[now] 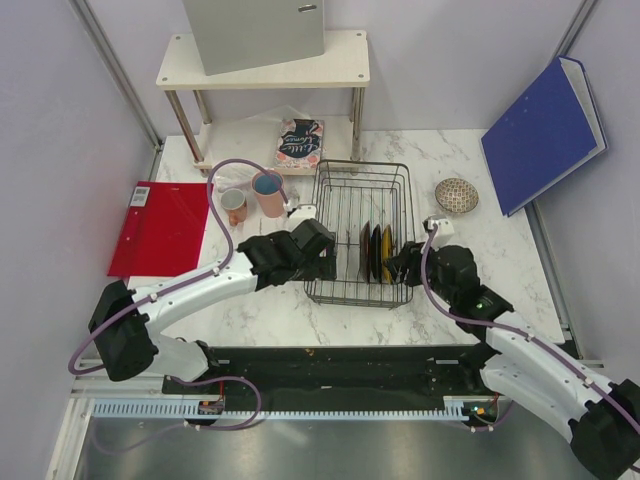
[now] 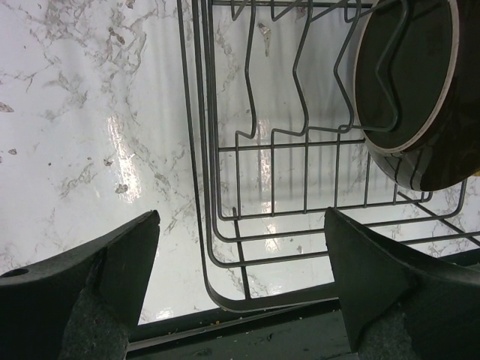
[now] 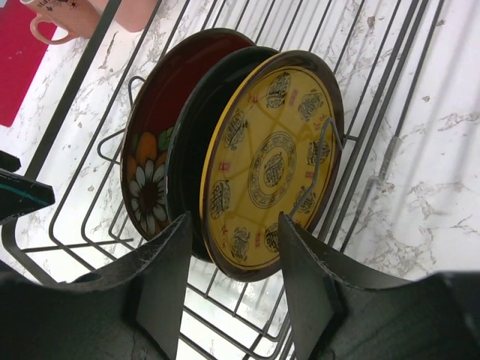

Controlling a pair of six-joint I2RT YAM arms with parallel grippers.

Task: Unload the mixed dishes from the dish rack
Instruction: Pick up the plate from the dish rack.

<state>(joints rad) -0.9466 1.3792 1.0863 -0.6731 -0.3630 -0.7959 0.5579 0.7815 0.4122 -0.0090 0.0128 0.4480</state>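
While plates (image 1: 375, 252) are being held upright by rack (image 1: 360, 190) wires, mid-worktop toward near edge, yellow plate (image 3: 274, 165) rim is being straddled by right gripper (image 3: 232, 225), jaws half open. Left gripper (image 2: 240, 225), jaws wide, is being held over rack's near-left corner.

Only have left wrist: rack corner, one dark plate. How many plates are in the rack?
Observer: Three, on edge together: red plate, black plate, yellow plate.
Operator: Right arm gripping one?
Observer: No, right end effector is open, straddling the yellow plate's lower rim.
Operator: Other dishes?
Observer: Outside the rack: cup and mug on its left, bowl on its right.
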